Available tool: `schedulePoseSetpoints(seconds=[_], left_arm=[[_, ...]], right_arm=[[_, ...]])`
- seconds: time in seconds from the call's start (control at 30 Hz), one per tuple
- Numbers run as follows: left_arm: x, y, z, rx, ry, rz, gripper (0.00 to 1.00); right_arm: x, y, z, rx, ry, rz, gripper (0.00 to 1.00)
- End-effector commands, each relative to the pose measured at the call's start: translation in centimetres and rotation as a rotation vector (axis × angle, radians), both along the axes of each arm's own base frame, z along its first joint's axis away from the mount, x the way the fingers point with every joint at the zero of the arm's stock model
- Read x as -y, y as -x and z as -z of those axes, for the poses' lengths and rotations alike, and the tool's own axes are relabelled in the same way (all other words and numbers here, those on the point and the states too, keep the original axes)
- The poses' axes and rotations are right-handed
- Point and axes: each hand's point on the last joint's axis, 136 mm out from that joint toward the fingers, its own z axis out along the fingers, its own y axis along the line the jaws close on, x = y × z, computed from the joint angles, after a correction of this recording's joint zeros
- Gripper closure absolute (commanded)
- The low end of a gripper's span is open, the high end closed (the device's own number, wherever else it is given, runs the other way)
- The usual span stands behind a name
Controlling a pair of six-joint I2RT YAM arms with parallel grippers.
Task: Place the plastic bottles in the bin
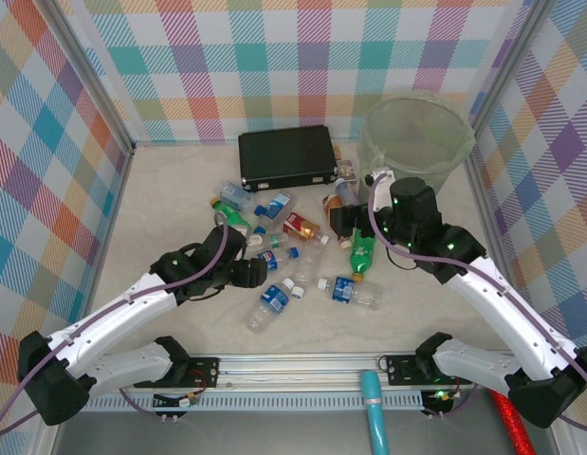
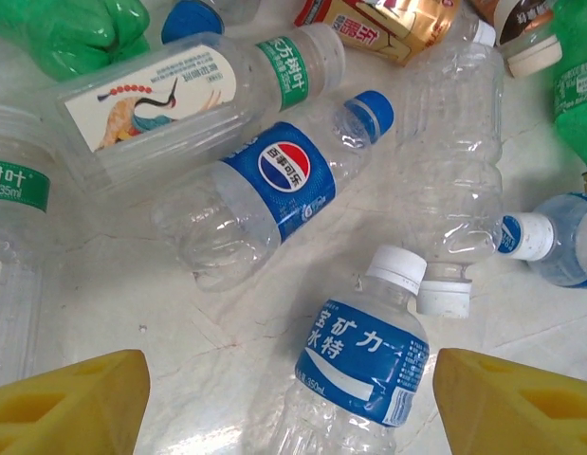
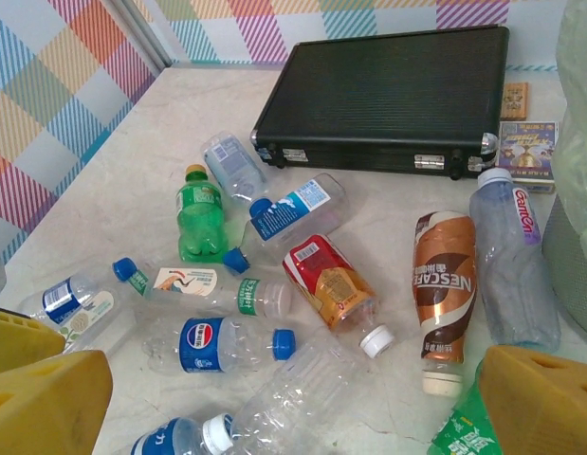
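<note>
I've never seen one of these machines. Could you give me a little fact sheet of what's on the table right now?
Table: pale top, checked walls around
To tidy: plastic bottles, lying scattered mid-table
Bin: pale green, far right, beside black case
Left fingers: open, either side of a white-capped bottle, not touching it
Right fingers: open, holding nothing, over the bottles

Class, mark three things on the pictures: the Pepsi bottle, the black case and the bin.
Pepsi bottle (image 2: pixel 284 171), left wrist view, on its blue label.
black case (image 3: pixel 388 95), right wrist view, on the middle of its lid.
bin (image 1: pixel 416 133), top external view, on its bag-lined inside.
</note>
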Motion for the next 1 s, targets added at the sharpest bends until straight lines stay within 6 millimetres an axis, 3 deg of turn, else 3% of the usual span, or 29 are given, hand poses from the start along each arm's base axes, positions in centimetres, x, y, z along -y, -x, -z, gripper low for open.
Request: schedulePoseSetpoints(seconds=[0.0,0.23,0.5,0.7,0.97], left_arm=[[0.1,1.8,2.0,-0.067,-0.040,0.035,0.22],[1.0,3.0,4.9,-0.105,-0.113,0.058,0.21],[3.3,5.2,8.5,-0.145,-0.122,0.146,0.19],[3.0,6.6,10.5,-0.150,-0.193,0.175,0.17],[3.2,7.1,12.5,-0.159,-0.217,0.184,0.19]], right_arm=[[-0.1,0.1,-1.0,0.029,-0.038,0.002,0.01],[0.1,0.4,-0.6,0.031,-0.033,0.001,0.01],[0.2,0.7,-0.1,0.026,-0.036,-0.004,0.01],[0.3,0.9,-0.4,0.031,-0.043,-0.003,0.01],[0.2,1.1,0.0,0.011,-0.059,-0.006,0.01]])
